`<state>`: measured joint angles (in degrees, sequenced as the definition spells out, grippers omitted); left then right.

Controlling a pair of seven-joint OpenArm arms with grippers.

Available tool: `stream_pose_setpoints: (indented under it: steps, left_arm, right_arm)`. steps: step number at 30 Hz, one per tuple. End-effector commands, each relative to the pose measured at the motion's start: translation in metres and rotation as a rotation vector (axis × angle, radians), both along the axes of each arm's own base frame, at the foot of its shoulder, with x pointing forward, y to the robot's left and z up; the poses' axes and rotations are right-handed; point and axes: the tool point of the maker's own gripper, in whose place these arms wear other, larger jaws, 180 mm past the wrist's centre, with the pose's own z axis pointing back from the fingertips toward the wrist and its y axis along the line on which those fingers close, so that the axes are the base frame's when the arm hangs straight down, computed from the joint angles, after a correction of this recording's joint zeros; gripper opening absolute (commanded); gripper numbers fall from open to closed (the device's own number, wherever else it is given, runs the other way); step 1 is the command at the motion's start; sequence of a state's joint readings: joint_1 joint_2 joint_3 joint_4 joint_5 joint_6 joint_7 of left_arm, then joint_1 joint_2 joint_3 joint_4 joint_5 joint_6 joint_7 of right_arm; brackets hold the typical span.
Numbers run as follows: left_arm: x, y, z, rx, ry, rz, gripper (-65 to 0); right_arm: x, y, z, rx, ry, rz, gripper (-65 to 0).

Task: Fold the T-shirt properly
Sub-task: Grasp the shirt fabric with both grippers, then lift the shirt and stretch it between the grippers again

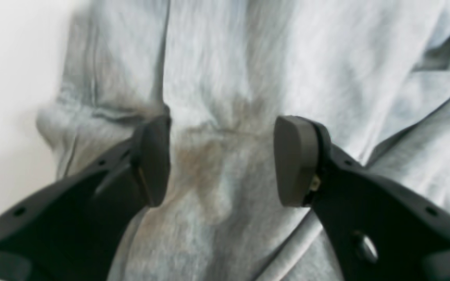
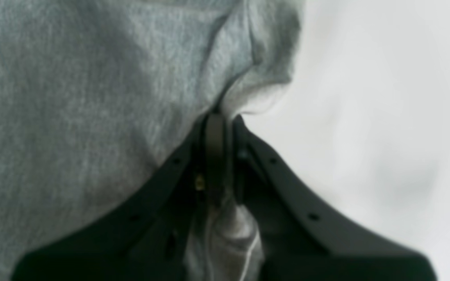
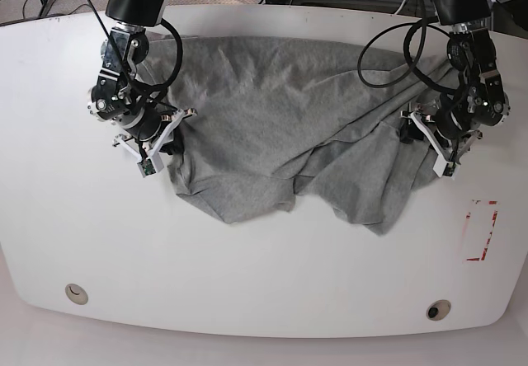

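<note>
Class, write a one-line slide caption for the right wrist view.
Right gripper shut on a bunched edge of the grey T-shirt, white table beside it.

Both wrist views are soft and out of focus, so the weave and seams of the T-shirt (image 1: 248, 78) smear into streaks. In the base view, the left claw (image 3: 417, 131) and the right claw (image 3: 169, 139) show at the shirt's edges, the left part open over the cloth and the right shut on a fold. The shirt's lettering faces away or lies folded under. The worktop (image 3: 264, 292) runs past the picture's edges.
</note>
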<state>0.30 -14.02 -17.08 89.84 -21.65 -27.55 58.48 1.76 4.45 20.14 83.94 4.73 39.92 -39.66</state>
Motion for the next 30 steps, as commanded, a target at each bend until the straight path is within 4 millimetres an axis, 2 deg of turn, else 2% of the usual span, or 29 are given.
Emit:
stream_pose_setpoints:
  steps: [1, 6, 21, 24, 27, 30]
  left_arm:
    - [0.005, 0.002, 0.009, 0.008, -0.033, -0.010, -27.1]
    - [0.002, 0.002, -0.002, -0.002, -0.004, -0.030, -27.1]
    - [0.008, 0.003, -0.004, -0.014, -0.002, -0.024, -28.6]
    - [0.008, 0.002, -0.004, -0.016, -0.002, -0.024, -37.8]
    - [0.012, 0.003, -0.002, -0.014, -0.006, -0.022, -52.4]
    - [0.009, 0.005, -0.013, -0.030, 0.027, -0.005, -65.0]
  right_arm:
    - [0.012, -0.001, 0.015, 0.009, -0.058, -0.002, -65.0]
    - [0.013, -0.001, 0.016, 0.009, -0.060, -0.002, -65.0]
    - [0.012, -0.001, 0.015, 0.009, -0.057, -0.002, -65.0]
    - [0.012, -0.001, 0.015, 0.009, -0.057, -0.002, -65.0]
    - [0.012, -0.001, 0.015, 0.011, -0.057, -0.002, -65.0]
    - [0.012, 0.000, 0.015, 0.012, -0.057, -0.002, -65.0]
